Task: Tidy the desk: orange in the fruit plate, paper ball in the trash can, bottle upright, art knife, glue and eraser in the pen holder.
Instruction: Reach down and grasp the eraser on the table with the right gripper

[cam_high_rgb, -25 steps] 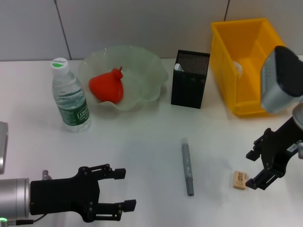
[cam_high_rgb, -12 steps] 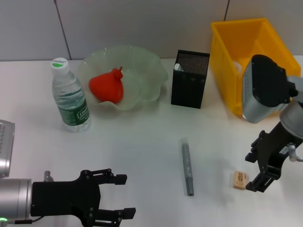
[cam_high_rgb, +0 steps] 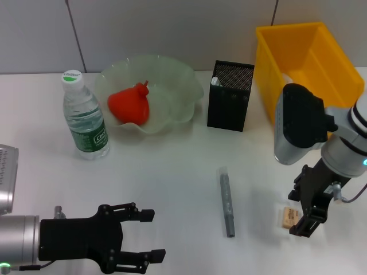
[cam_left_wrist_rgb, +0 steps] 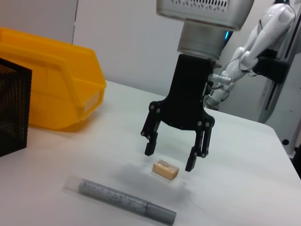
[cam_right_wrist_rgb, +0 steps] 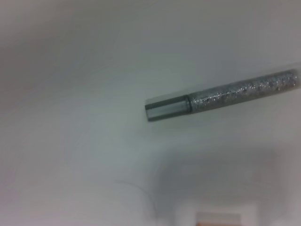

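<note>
Where spread black right gripper hangs, small tan block eraser.

a robotics lab: bare white table, plain panelled wall, another robot arm behind

Glittery grey tube on white desk

Legible markings: none

The bottle is carrying a dark green label with pale print, and the eraser dark marks, both too small to read.
</note>
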Robot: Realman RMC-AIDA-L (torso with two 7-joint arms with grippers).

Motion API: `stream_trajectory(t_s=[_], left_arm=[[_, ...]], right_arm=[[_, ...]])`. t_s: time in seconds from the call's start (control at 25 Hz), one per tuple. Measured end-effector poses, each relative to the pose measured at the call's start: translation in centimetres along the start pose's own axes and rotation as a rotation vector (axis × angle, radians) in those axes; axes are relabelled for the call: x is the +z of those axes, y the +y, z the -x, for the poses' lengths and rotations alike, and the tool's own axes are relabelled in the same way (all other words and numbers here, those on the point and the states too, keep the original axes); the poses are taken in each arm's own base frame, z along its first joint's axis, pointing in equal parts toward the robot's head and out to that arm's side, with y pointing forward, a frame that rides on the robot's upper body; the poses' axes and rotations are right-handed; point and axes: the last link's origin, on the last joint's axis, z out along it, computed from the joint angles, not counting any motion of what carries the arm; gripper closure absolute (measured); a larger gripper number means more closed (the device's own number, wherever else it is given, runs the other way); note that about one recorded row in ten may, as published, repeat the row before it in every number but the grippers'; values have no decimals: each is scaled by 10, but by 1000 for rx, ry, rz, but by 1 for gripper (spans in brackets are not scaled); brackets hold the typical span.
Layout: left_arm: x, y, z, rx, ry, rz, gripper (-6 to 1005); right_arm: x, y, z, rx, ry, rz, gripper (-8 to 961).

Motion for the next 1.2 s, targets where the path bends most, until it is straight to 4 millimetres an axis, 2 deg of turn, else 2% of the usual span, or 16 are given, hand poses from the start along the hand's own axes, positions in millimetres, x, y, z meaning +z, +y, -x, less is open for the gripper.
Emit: stream_trajectory(t_s=[0.72,1.2], left_arm=[[-1,-3,1,-3,-5,-22,159],[-1,-3,1,-5,-4,-23,158]], right_arm=[[11,3,10,-39,15,-4,240],[11,2,11,-39,11,-11,336]])
